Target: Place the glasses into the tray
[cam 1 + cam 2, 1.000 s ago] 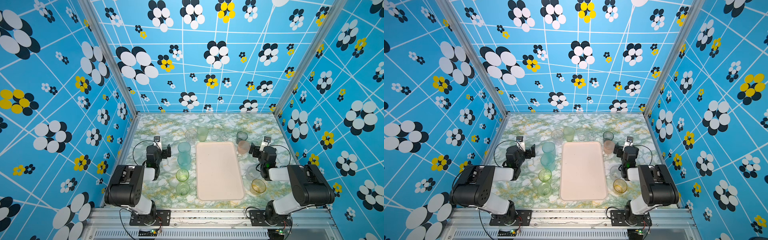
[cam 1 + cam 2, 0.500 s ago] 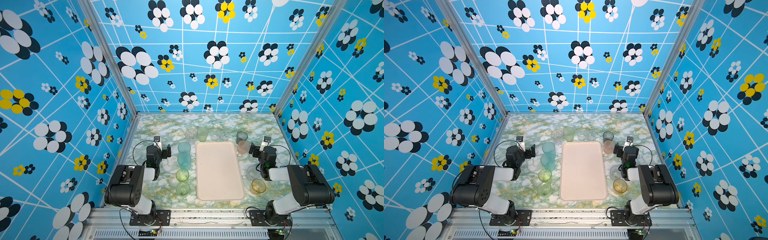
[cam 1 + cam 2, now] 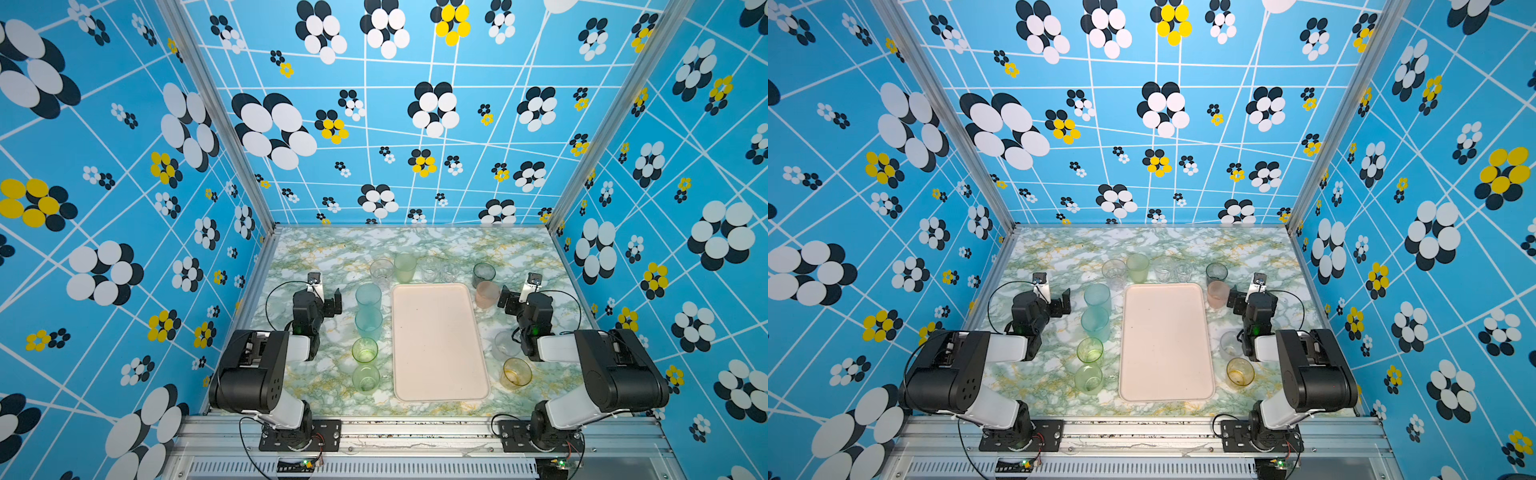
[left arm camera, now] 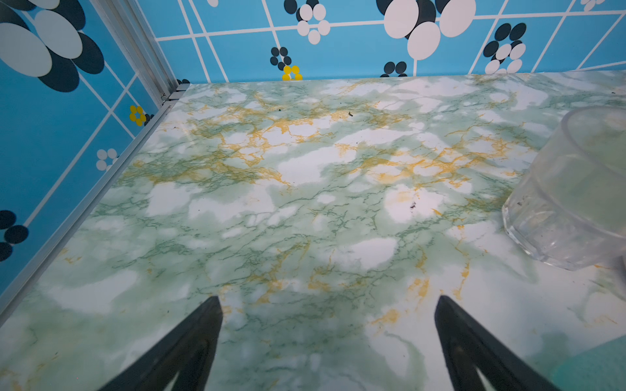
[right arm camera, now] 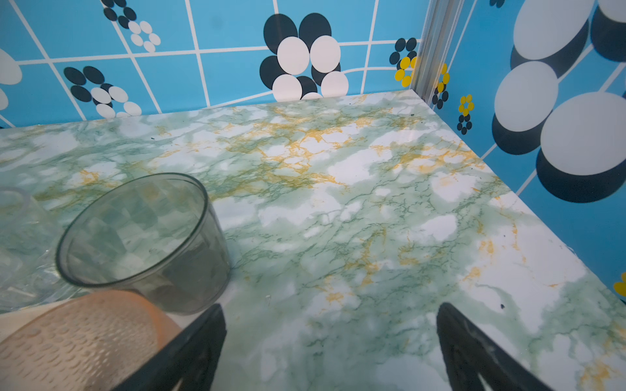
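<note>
Nearest, an amber tumbler (image 3: 515, 372) stood off the tray (image 3: 438, 340), at its 4 o'clock. Farther, the left gripper (image 3: 334, 304), spread wide on nothing, had a teal tumbler (image 3: 368, 295) at 3 o'clock. The right gripper (image 3: 508, 302), likewise wide and empty, had a pink tumbler (image 3: 486, 294) just beside at 9 o'clock. Nothing had shifted since a second before.

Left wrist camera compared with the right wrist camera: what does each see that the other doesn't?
Only the left wrist view shows a clear glass at its edge and a sliver of a teal glass in one corner. Only the right wrist view shows a smoky grey glass, a pink glass nearer the camera, and part of another clear glass. Both show the green marbled table, the blue flowered wall, and black fingers spread wide with nothing between them: the left fingers and the right fingers.
</note>
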